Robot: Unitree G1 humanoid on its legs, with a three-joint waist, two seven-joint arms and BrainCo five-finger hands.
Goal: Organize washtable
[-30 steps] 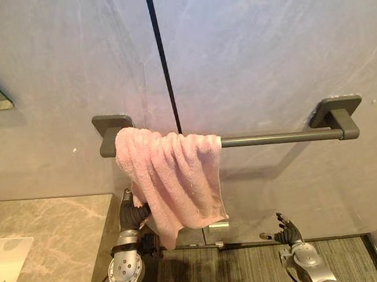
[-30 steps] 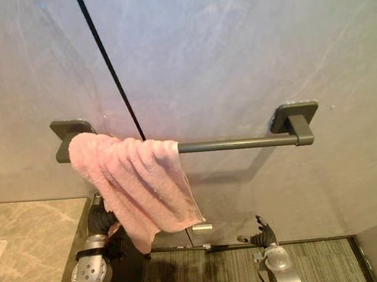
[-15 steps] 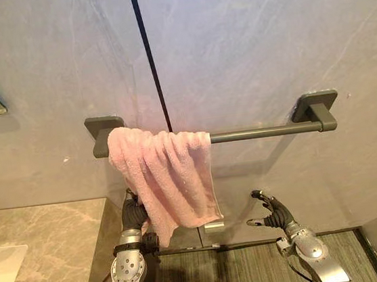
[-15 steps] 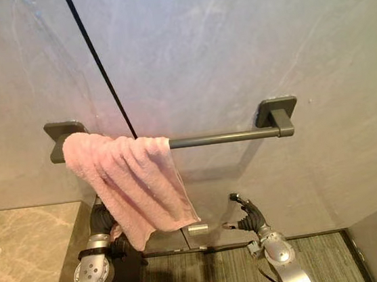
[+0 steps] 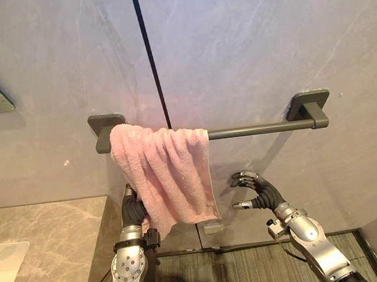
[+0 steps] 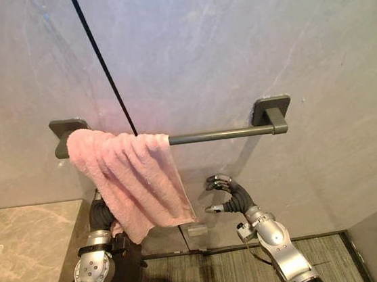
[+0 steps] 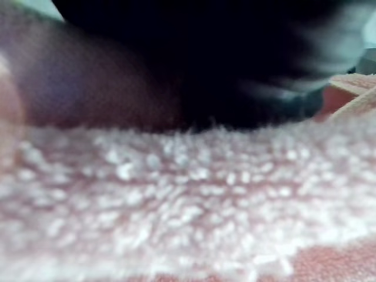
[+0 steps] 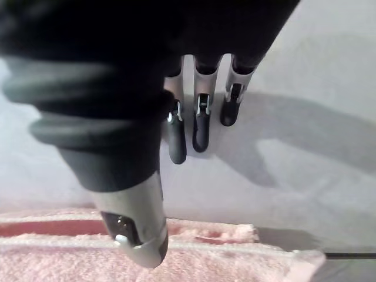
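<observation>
The right hand (image 5: 257, 191) is held open beside the hung pink towel (image 5: 169, 177); whether the left hand (image 5: 134, 212) is open or closed cannot be told.

The towel (image 5: 168, 174) hangs over the 9 o'clock end of the wall rail (image 5: 262, 129). The left hand (image 5: 134, 212) is at the towel's 7 o'clock, partly behind it. The right hand (image 5: 257, 192) is at its 4 o'clock, apart. The counter (image 5: 50, 238) lies at 8 o'clock.

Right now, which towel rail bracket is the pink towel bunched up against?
The left bracket: the pink towel hangs right beside it, while bare rail runs to the right bracket.
</observation>
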